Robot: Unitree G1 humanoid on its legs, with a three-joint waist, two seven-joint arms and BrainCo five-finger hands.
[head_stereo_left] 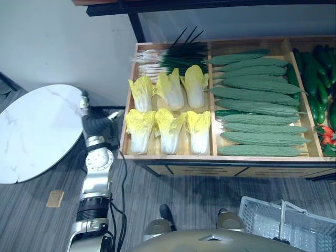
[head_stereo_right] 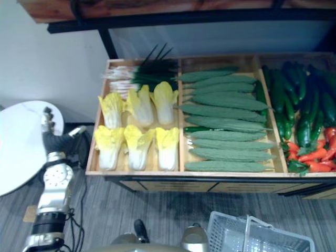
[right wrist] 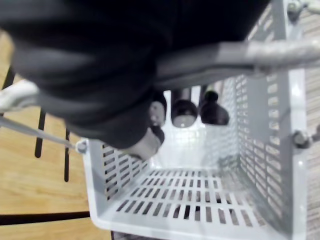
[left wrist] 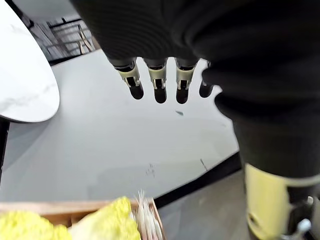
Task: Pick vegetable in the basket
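Note:
A wooden display crate (head_stereo_left: 212, 149) holds several pale yellow cabbages (head_stereo_left: 169, 131), long green bitter gourds (head_stereo_left: 257, 100), scallions (head_stereo_left: 168, 58), dark cucumbers (head_stereo_right: 294, 100) and red peppers (head_stereo_right: 315, 155). My left hand (head_stereo_left: 97, 126) hovers just left of the crate's left edge, level with the front row of cabbages. In its wrist view the fingers (left wrist: 159, 82) hang straight with nothing in them, and a cabbage (left wrist: 107, 222) shows beyond them. My right hand (right wrist: 100, 60) is curled round the grey handle (right wrist: 240, 55) of the white slotted basket (head_stereo_left: 283, 226), whose inside (right wrist: 200, 195) holds nothing.
A round white marble-look table (head_stereo_left: 37, 131) stands left of my left arm. The crate rests on a low stand over grey striped flooring (head_stereo_left: 199, 194). A dark shelf edge (head_stereo_left: 210, 5) runs above the crate at the back.

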